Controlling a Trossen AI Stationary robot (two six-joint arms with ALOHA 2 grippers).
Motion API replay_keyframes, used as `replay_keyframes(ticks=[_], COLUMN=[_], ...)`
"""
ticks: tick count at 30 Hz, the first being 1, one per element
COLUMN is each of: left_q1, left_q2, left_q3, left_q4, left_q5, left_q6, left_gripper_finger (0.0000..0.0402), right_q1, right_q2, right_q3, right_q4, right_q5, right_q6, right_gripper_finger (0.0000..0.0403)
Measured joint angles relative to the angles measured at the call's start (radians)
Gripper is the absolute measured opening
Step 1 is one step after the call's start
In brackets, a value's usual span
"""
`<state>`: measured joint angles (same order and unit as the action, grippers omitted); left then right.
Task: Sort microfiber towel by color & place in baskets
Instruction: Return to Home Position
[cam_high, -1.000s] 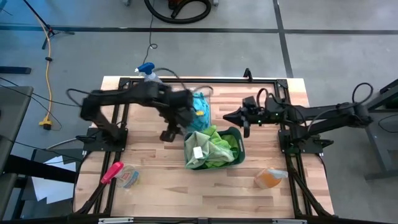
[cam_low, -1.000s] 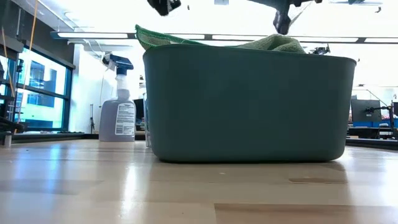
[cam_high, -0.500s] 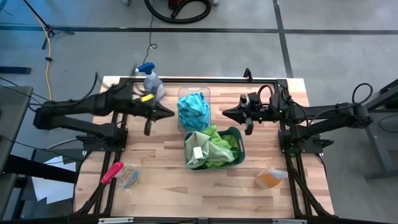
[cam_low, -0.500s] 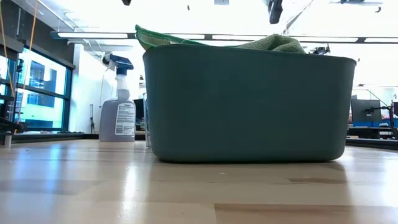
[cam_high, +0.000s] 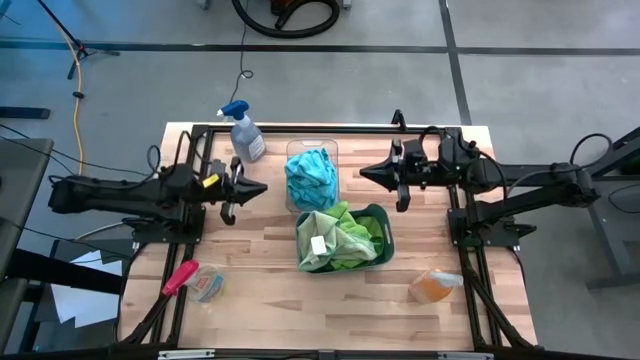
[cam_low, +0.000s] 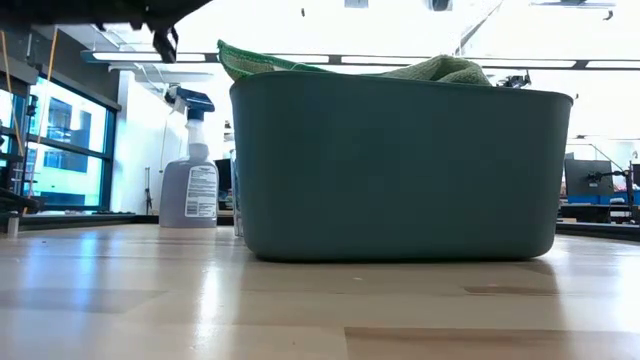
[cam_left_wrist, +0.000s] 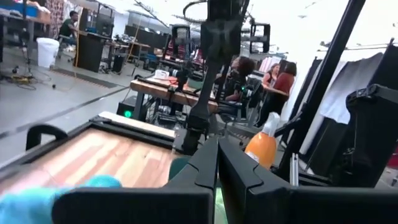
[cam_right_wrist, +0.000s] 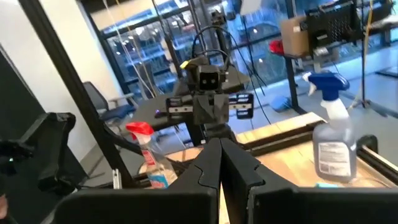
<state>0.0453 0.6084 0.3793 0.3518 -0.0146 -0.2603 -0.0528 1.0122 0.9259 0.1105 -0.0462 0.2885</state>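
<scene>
- Over on the table's left side, the left gripper (cam_high: 262, 187) is now hanging near the clear bin (cam_high: 312, 144), fingers pinched together on nothing. A second ago it was reaching right over the bins, so it's clearly pulling back.
- The right gripper (cam_high: 363, 177) is hovering on the other side of the clear bin, also pinched closed and empty, barely shifting from half a second ago.
- Blue towels (cam_high: 311, 172) are sitting in the clear bin, and green towels (cam_high: 345, 238) are heaping over the teal bin (cam_high: 386, 236).
- With both arms backing off empty, I'm guessing the sorting is wrapping up and they're just heading home.
</scene>
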Motion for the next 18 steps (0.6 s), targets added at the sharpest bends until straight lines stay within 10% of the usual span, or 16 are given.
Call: replay_keyframes(ticks=[18], left_q1=[-0.122], left_q2=[-0.172], left_q3=[-0.265], left_q4=[0.187], left_q5=[-0.147], left_q6=[0.009], left_gripper_finger=[0.0000], right_q1=[0.022], right_q2=[-0.010], right_q3=[0.039], right_q4=[-0.186], right_q5=[-0.043], right_q6=[0.025], right_gripper_finger=[0.0000])
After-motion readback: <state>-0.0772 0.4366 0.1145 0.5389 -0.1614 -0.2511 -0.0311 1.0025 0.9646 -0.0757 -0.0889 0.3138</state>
